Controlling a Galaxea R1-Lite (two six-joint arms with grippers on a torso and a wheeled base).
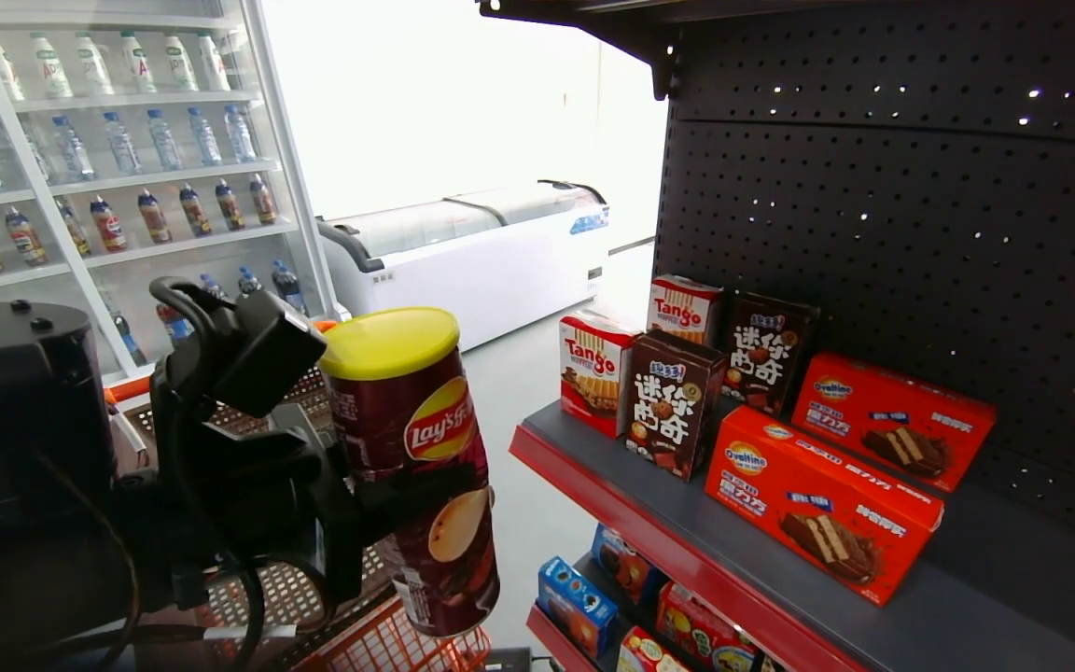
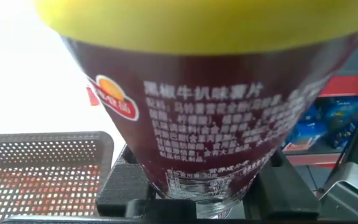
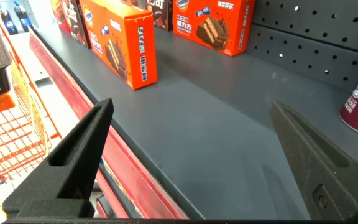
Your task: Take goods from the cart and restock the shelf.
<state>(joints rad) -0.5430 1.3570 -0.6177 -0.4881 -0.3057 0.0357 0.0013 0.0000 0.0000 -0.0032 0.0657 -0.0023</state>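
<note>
L gripper (image 1: 386, 509) jaws pinch the chip can (image 1: 407, 411) below its middle; it's upright, above the cart (image 1: 379, 646), apart from the shelf (image 1: 967, 597). R gripper (image 3: 191, 155) jaws spread wide over bare shelf. Risk: can probably tilts in the grip, or clips the boxes (image 1: 822, 504) / shelf lip going in.

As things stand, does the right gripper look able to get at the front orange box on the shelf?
Probably yes. The right gripper is open above bare shelf, and nothing stands between it and the front orange box.
</note>
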